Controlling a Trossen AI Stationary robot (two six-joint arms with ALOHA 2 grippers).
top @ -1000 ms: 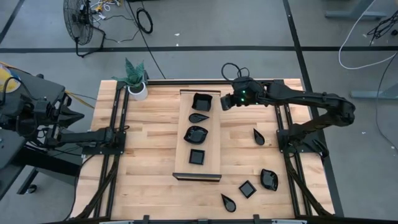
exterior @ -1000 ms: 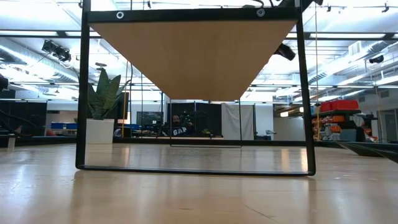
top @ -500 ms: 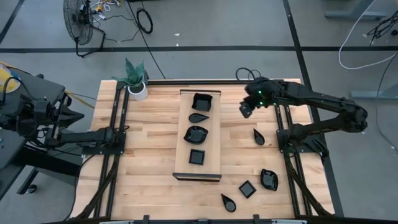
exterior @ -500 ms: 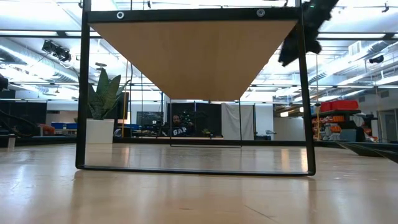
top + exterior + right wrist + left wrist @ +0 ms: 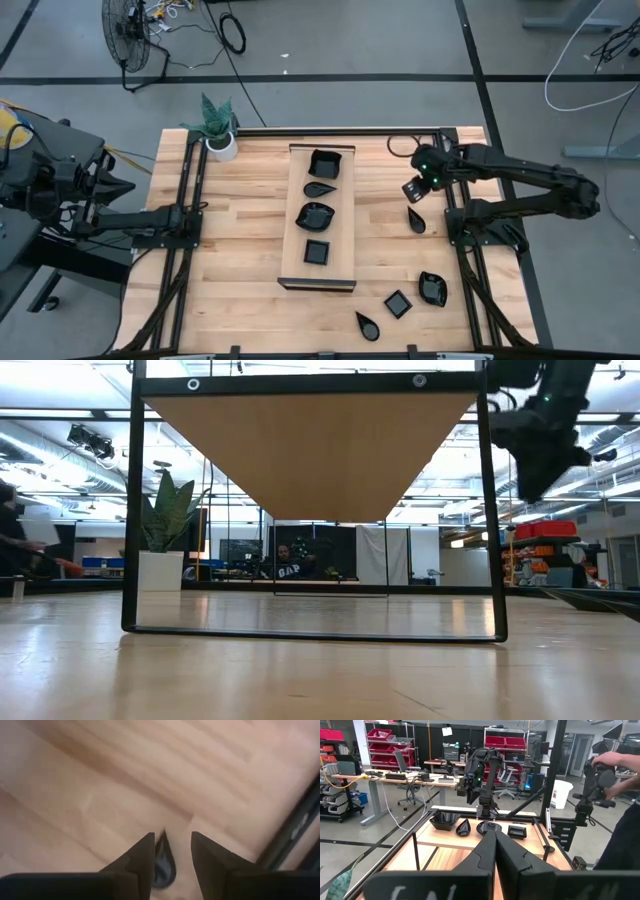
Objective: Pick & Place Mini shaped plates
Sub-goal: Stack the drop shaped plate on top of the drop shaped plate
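Note:
Four glossy black mini shaped plates lie in a row on the long pale board (image 5: 292,215): a square bowl (image 5: 324,162), a teardrop (image 5: 320,188), a leaf shape (image 5: 315,214) and a small square (image 5: 317,252). Loose on the table's right part lie a teardrop plate (image 5: 416,221), a wavy one (image 5: 432,288), a square one (image 5: 398,304) and another teardrop (image 5: 367,326). My right gripper (image 5: 411,190) hangs open, tipped steeply down, just beyond the far teardrop plate (image 5: 164,862), whose pointed tip shows between its fingers. My left gripper (image 5: 495,837) waits shut and level at the table's left side.
A white pot with a green plant (image 5: 220,135) stands at the far left corner. Black frame rails (image 5: 185,260) run along the table's left and right sides (image 5: 465,270). Bare wood lies between the board and the loose plates. A person's hands (image 5: 600,762) show beyond the table.
My right gripper has swung from over the board's far end toward the table's right edge and somewhat toward the near edge. It has sunk a little and tipped to point more steeply down. It now hangs by the far loose teardrop plate, its fingers open throughout.

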